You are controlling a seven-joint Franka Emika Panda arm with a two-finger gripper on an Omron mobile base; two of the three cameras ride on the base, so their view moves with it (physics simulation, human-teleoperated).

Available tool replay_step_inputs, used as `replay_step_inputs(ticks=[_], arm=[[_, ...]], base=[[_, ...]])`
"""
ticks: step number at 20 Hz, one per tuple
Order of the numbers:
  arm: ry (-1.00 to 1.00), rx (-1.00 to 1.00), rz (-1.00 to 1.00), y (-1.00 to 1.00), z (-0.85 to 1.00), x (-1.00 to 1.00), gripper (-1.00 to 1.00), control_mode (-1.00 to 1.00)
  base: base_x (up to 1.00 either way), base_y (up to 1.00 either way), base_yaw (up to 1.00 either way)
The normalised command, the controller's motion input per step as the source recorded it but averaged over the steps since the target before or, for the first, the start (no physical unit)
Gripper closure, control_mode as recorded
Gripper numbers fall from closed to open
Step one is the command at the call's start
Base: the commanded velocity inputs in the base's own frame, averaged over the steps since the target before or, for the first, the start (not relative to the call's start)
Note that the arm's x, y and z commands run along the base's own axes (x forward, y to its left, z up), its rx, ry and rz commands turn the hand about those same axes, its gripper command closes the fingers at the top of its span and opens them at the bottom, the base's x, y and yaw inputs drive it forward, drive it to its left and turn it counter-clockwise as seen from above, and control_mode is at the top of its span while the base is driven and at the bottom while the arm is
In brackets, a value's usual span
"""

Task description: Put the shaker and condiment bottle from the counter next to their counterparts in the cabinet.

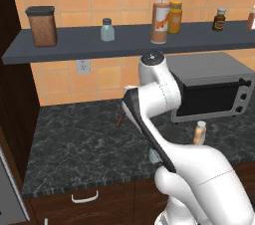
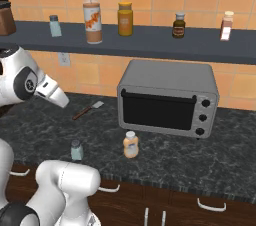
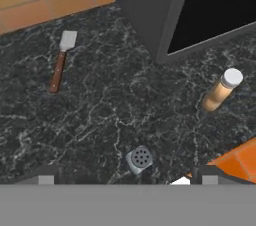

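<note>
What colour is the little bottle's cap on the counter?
White, on the peach-orange condiment bottle; clearest in the hand view.

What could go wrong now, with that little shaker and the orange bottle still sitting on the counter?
1. The shaker is small and stands near the counter's front edge; a clumsy approach by the open gripper might tip it or nudge it off.
2. The condiment bottle stands close to the toaster oven, so reaching for it may bump the oven.
3. On the cabinet, the matching shaker and mustard-yellow bottle sit beside a tall pourer bottle that might be knocked.
</note>
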Motion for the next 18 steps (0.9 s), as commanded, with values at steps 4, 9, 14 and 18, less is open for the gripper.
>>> replay_step_inputs(ticks=[4, 9, 14, 18], arm=[[0.0, -0.28, -0.26, 0.38, -0.19, 0.2, -1.0, -1.0], [-0.01, -0.14, -0.12, 0.3, -0.34, 0.09, -1.0, -1.0], [-0.15, 0.0, 0.0, 0.0, -0.67, 0.0, -1.0, -1.0], [-0.29, 0.0, 0.0, 0.02, -0.6, 0.0, -1.0, -1.0]], base=[[0.0, 0.0, 0.0], [0.0, 0.0, 0.0], [0.0, 0.0, 0.0], [0.0, 0.0, 0.0]])
